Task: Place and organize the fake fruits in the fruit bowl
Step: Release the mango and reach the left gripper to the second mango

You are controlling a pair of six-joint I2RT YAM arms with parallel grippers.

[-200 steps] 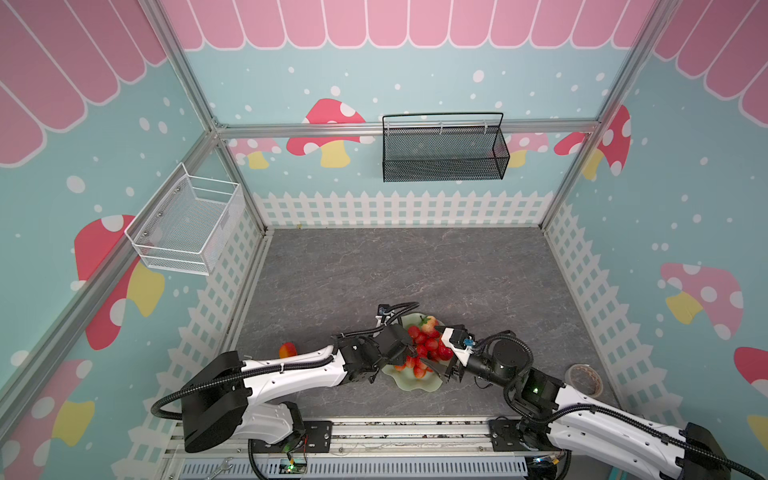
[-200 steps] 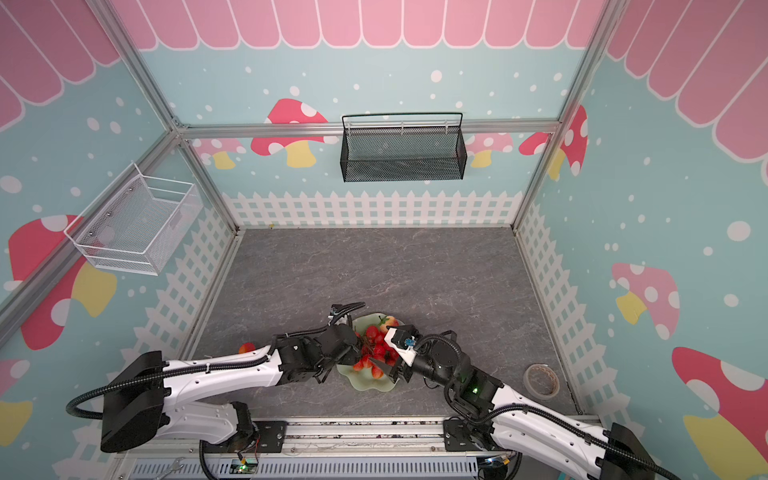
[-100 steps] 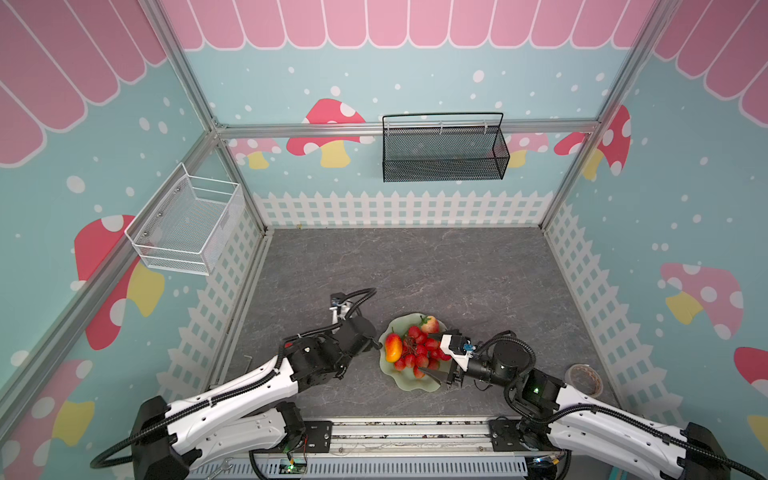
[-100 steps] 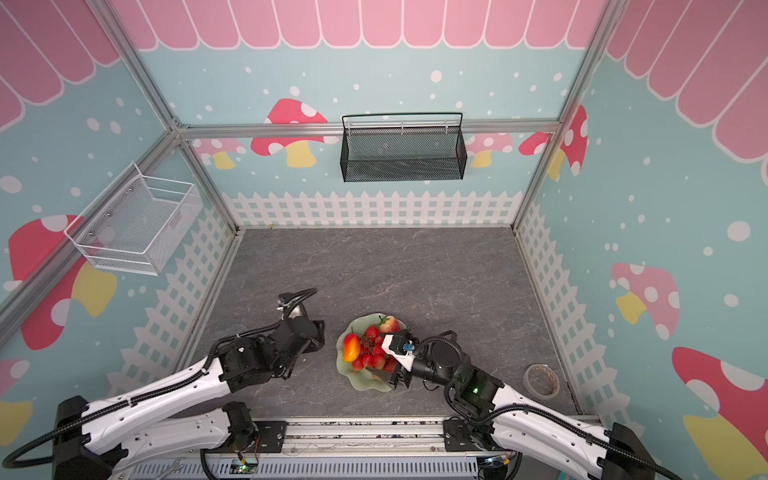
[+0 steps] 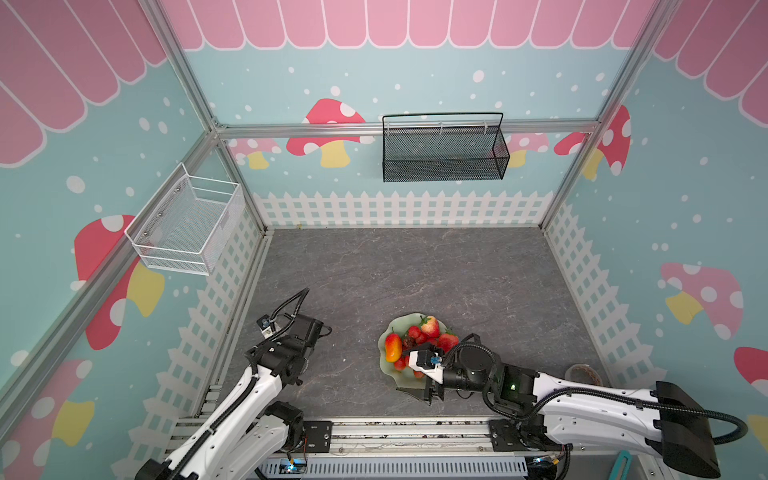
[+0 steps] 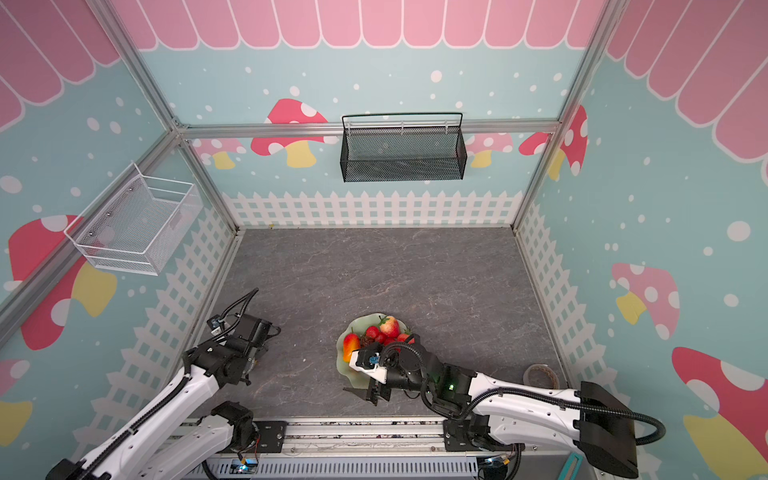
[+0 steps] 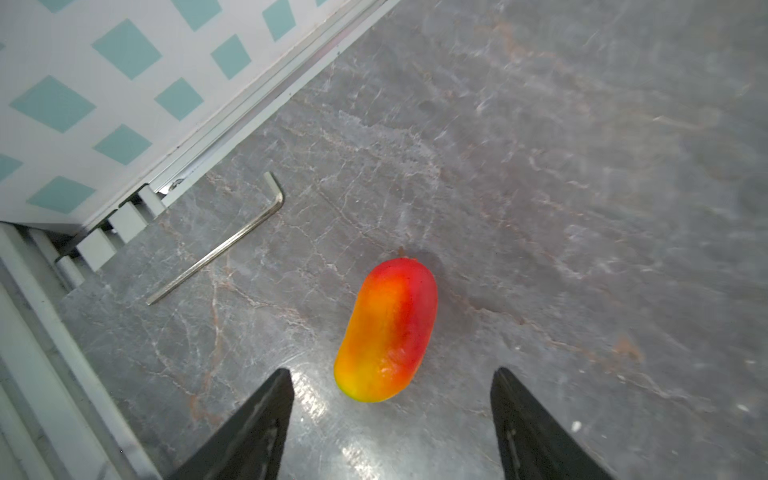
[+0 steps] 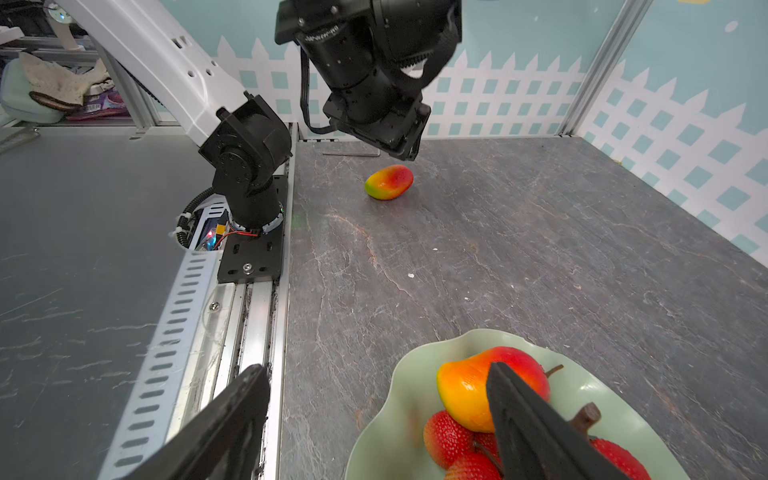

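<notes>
Step in hand: retrieval of the one fruit outside the dish. The shallow pale green glossy fruit bowl with a wavy rim (image 5: 400, 323) already holds one red-yellow mango (image 8: 469, 390) and red green-topped strawberries (image 8: 444, 436). The second red-yellow mango (image 7: 388, 330) lies on the grey stone-patterned surface (image 7: 582, 166) near the left wall, well apart from the bowl. The left pincer (image 7: 390, 374) hovers over its near end, spread and empty. The right pincer (image 8: 376, 368) is spread and empty at the bowl's near rim. Next move, as judged: lower the left pincer, close it across the mango's narrow width, and carry the mango to the bowl.

One mango (image 8: 389, 182) left of bowl (image 8: 409, 374)
</notes>
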